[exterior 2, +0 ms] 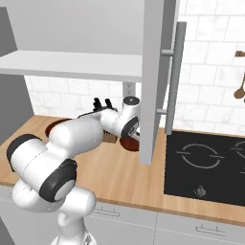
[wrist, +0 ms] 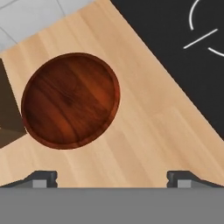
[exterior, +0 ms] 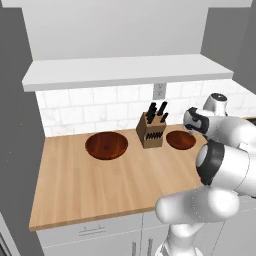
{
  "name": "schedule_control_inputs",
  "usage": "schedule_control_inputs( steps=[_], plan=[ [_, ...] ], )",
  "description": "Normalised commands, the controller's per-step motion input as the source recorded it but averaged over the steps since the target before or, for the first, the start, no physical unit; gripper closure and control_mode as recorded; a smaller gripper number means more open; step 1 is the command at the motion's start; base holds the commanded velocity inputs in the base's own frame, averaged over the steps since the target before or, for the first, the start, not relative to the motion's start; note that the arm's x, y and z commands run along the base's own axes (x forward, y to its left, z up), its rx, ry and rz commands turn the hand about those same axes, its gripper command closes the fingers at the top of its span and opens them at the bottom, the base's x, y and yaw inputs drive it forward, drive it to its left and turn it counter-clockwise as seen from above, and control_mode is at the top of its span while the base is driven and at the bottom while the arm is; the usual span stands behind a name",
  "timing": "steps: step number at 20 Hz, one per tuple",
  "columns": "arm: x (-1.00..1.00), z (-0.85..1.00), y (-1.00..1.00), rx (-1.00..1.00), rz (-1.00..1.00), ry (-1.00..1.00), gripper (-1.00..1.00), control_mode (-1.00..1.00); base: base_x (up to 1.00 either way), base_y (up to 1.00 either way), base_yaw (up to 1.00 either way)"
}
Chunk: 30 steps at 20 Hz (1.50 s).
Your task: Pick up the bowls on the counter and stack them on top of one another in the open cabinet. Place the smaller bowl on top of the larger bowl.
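While we hover over the smaller bowl (wrist: 70,100) | fingers (wrist: 41,178) spread wide | we should centre on its rim before descending.

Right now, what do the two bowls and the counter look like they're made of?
Both the larger bowl and the smaller bowl look like glossy, dark red-brown wood: streaky grain shows. The counter looks like light, matte butcher-block wood, with plank lines.
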Motion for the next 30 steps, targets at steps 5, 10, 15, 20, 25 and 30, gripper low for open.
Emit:
schedule_control_inputs(
  steps=[5, 10, 15, 20, 25, 30],
  plan=[
    [0.06, -0.38, 0.0, 0.0, 0.0, 0.0, -1.0, -1.0, 0.0, 0.0, 0.0],
    [0.03, -0.26, 0.0, 0.07, 0.0, -0.02, -1.0, -1.0, 0.0, 0.0, 0.0],
    [0.05, -0.21, 0.0, 0.11, -0.02, -0.05, -1.0, -1.0, 0.0, 0.0, 0.0],
    [0.17, -0.2, 0.0, 0.06, -0.02, -0.05, -1.0, -1.0, 0.0, 0.0, 0.0],
    [0.29, -0.16, 0.0, 0.0, -0.01, -0.03, -1.0, -1.0, 0.0, 0.0, 0.0],
    [0.18, -0.21, 0.0, 0.0, 0.0, 0.0, -1.0, -1.0, 0.0, 0.0, 0.0]
  ],
)
